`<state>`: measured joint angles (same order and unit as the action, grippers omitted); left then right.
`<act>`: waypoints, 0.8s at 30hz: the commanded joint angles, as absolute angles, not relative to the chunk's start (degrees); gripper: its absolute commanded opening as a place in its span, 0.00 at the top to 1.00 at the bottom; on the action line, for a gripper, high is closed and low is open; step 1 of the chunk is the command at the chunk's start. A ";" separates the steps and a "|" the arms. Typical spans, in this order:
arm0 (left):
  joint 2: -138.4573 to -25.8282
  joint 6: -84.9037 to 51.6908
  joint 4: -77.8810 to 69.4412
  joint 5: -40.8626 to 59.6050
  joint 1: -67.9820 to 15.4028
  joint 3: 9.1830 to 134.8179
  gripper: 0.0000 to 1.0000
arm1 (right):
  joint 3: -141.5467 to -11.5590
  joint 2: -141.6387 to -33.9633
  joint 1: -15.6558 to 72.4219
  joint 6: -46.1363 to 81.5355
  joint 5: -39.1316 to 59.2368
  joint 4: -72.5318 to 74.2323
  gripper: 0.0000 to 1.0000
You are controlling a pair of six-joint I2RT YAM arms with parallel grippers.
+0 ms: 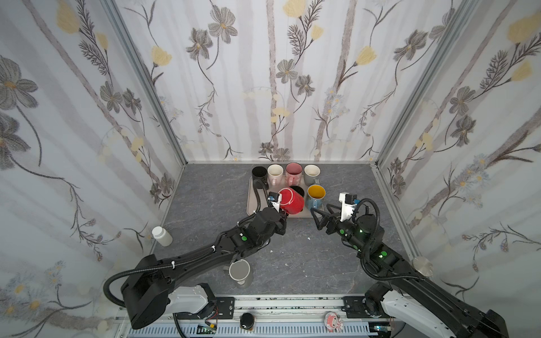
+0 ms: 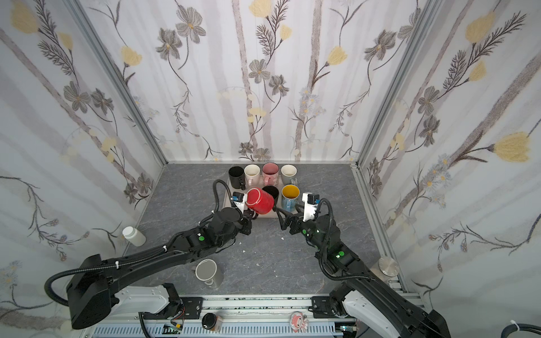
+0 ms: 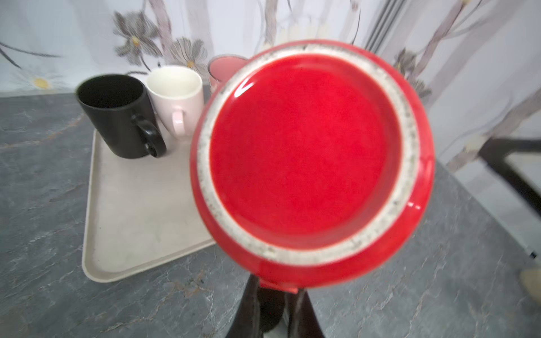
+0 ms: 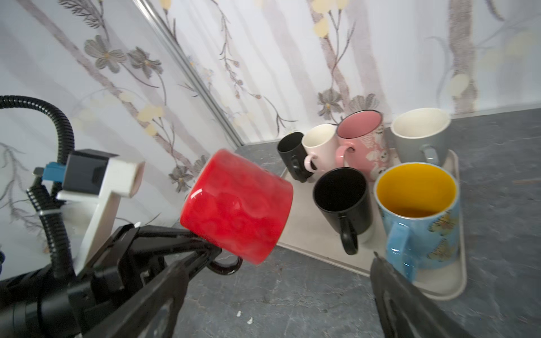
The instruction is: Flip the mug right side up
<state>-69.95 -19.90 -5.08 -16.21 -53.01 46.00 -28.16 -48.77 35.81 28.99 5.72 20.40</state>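
The red mug (image 1: 291, 201) (image 2: 260, 201) hangs in the air over the front edge of the beige tray (image 1: 254, 206), tipped onto its side. Its base (image 3: 301, 152) faces the left wrist camera, and its mouth points toward the back right. My left gripper (image 1: 284, 216) (image 2: 253, 215) (image 3: 276, 288) is shut on the mug's dark handle (image 4: 225, 267), below the body (image 4: 237, 204). My right gripper (image 1: 319, 208) (image 2: 287, 209) (image 4: 281, 263) stands open just right of the mug, at the tray's front right corner, with nothing between its fingers.
Upright on the tray stand a black mug (image 1: 259, 173), a cream one (image 1: 275, 172), a pink one (image 1: 293, 171), a grey one (image 1: 311, 172), a blue mug with a yellow inside (image 1: 316, 195) and another black mug (image 4: 341, 199). A grey mug (image 1: 240, 272) stands near the front, under my left arm. A white bottle (image 1: 162, 235) leans at the left wall.
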 commanded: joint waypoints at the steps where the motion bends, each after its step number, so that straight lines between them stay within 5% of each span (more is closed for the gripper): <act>1: -65.01 -21.88 -15.85 -14.12 -51.58 44.99 1.00 | -28.07 -51.40 36.88 33.04 13.10 34.71 0.06; 13: -53.41 -27.98 -35.23 -7.43 -47.56 37.72 1.00 | -32.71 -64.20 46.40 35.90 14.03 55.19 0.09; 24: -50.72 -30.80 -41.59 -2.22 -47.49 35.85 1.00 | -37.61 -73.59 46.41 43.26 20.62 69.67 0.29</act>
<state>-51.18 -29.58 -33.63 -4.75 -47.62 35.86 -36.97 -72.86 46.37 40.45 18.02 61.56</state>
